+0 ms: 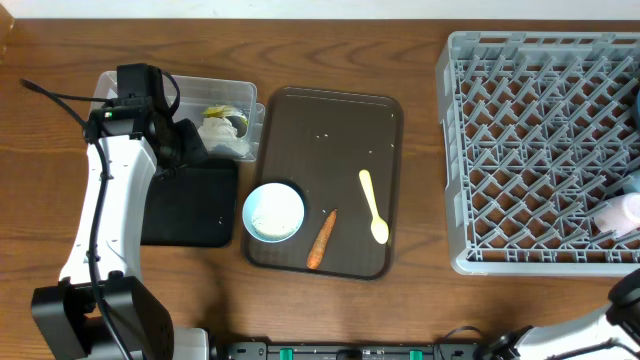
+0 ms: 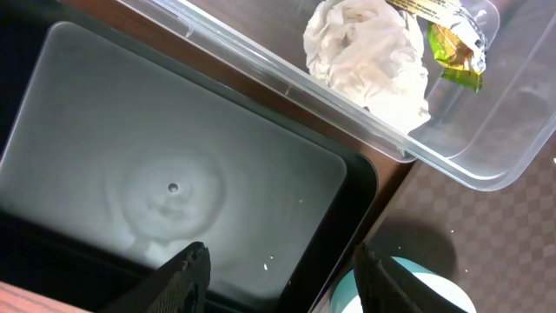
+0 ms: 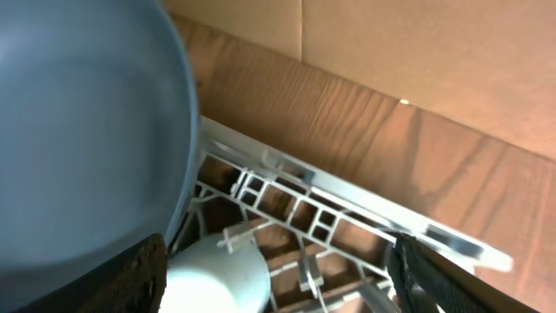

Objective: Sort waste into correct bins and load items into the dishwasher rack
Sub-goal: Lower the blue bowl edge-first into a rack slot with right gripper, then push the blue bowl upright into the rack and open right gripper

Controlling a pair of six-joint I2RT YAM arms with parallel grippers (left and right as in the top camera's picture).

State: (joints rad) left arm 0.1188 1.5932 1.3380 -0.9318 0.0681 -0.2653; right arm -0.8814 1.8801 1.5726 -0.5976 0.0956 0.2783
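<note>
My left gripper is open and empty, just above the black tray. The clear tub behind it holds a white wrapper and a yellow-green wrapper. The white bowl, the carrot piece, the pale yellow spoon and a few rice grains lie on the brown serving tray. My right gripper is open over the rack, beside the dark-blue bowl and above an upturned pale cup. The pink cup sits in the rack.
A few rice grains lie in the black tray. Part of the right arm shows at the bottom right corner. Bare wooden table runs along the back and between the serving tray and the rack.
</note>
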